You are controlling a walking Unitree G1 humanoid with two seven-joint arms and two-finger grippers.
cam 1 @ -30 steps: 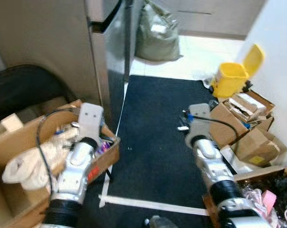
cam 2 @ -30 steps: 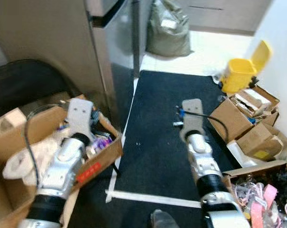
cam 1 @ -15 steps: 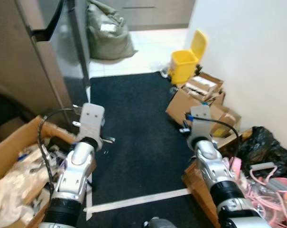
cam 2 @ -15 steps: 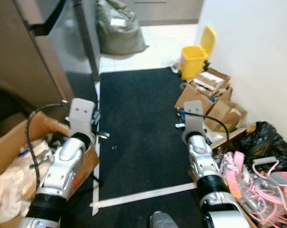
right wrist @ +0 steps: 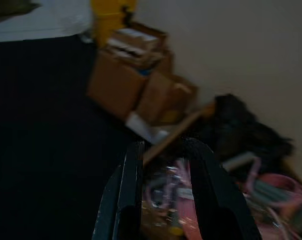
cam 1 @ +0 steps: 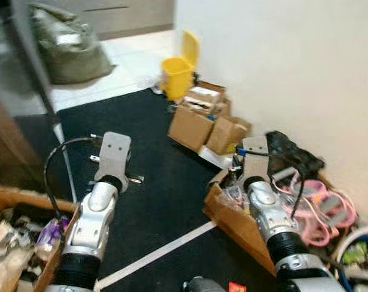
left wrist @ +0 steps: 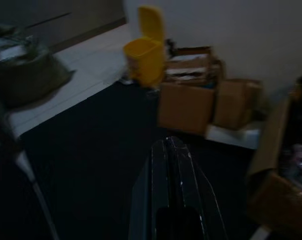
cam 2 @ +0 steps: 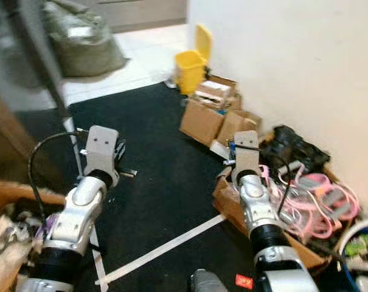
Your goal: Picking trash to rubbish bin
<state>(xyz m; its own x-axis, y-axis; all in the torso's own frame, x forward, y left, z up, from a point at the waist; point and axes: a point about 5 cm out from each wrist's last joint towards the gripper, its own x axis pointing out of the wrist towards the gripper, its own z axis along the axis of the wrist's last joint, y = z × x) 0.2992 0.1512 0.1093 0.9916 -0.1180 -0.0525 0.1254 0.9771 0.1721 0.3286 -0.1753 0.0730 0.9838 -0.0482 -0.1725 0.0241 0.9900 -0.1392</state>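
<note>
A yellow rubbish bin point(cam 1: 182, 64) with its lid up stands on the pale floor by the white wall, at the far end of a black mat point(cam 1: 141, 152). My left gripper point(left wrist: 170, 141) is shut with nothing in it and hangs above the mat, pointing toward the bin. My right gripper point(right wrist: 164, 145) is open and empty, held over the edge of a cardboard box point(cam 1: 241, 222) of pink tubing and loose rubbish. A small red scrap point(cam 2: 243, 280) lies on the floor near my feet.
Several brown cardboard boxes point(cam 1: 196, 125) sit along the wall between the bin and the pink-tubing box. A black bag point(cam 1: 293, 152) lies against the wall. A grey sack point(cam 1: 65, 48) rests at the far left. White tape point(cam 1: 159, 252) crosses the mat. Another rubbish box point(cam 1: 13, 243) stands at my left.
The whole view has swung to the right: the fridge has mostly left the picture and the wall, boxes and pink tubing now show. Both arms have swung with the view.
</note>
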